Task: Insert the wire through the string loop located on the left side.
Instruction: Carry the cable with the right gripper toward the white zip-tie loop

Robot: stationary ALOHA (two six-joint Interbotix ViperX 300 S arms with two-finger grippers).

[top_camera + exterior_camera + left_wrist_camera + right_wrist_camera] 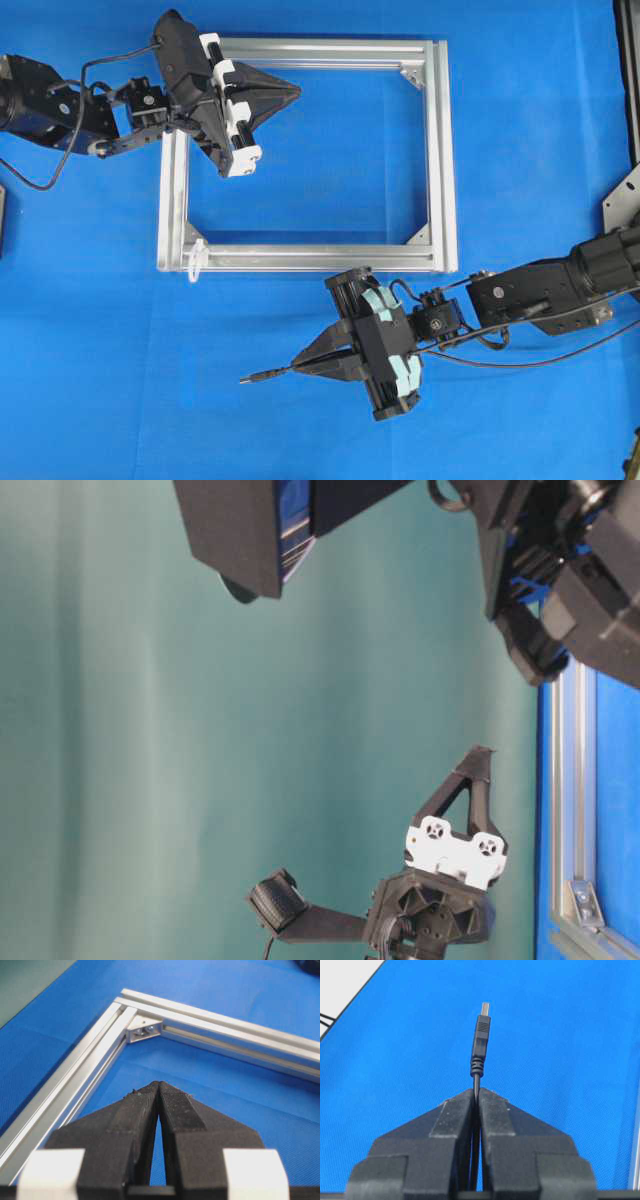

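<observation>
My right gripper (296, 368) is shut on the wire (262, 377), just behind its small dark plug, which points left over the blue mat. In the right wrist view the plug (481, 1035) juts straight out past the closed fingertips (477, 1091). The string loop (195, 258) is a tiny white ring hanging at the near left corner of the aluminium frame (440, 150), up and to the left of the plug. My left gripper (297, 91) is shut on nothing and hovers above the frame's far left part; its tips (159, 1083) point toward a frame corner (142, 1030).
The silver rectangular frame lies flat on the blue mat (120, 380), with corner brackets inside it. The right arm's own thicker cables (540, 345) trail off to the right. The table-level view shows the left gripper (470, 780) against a green backdrop.
</observation>
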